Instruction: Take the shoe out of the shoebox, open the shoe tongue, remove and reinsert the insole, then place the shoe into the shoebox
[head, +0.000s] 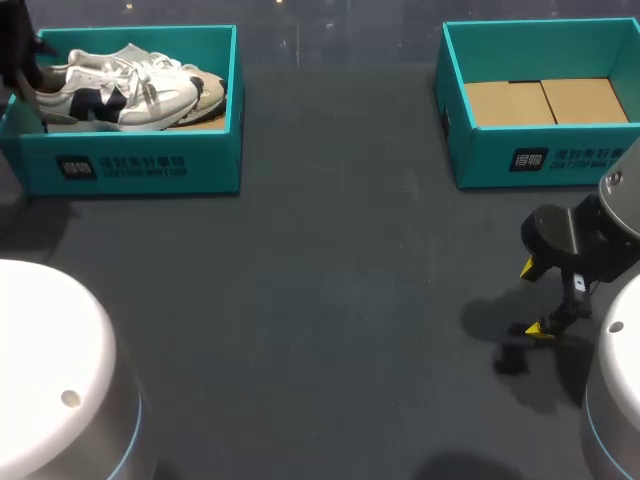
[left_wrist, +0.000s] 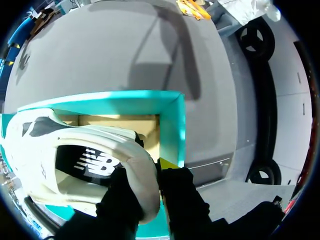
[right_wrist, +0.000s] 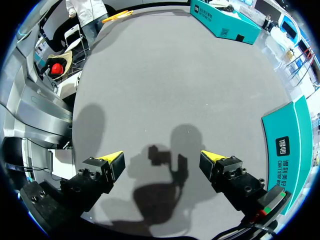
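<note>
While the shoe sits upright inside the teal shoebox at the far left of the counter, the first step of the task, taking it out, is the one in hand. In the left wrist view the left end effector pinches the white heel from two sides, one black finger against the inner face of the heel wall and the other, its yellow tip showing, against the outer face next to the box's end wall. The shoe does not look lifted yet; its sole side rests low in the box.

The right end effector hangs over bare counter near the right edge, its fingers spread wide with nothing between them, just in front of the second shoebox, which holds only its cardboard floor.

Judging from this, the next move calls for a straight upward pull that carries the heel clear of the end wall before any sideways travel, since the toe could drag on the rim. A grip on the thin heel wall alone may let the shoe swing, so a slow lift seems wise, toward the open middle of the counter where the right arm can help.
</note>
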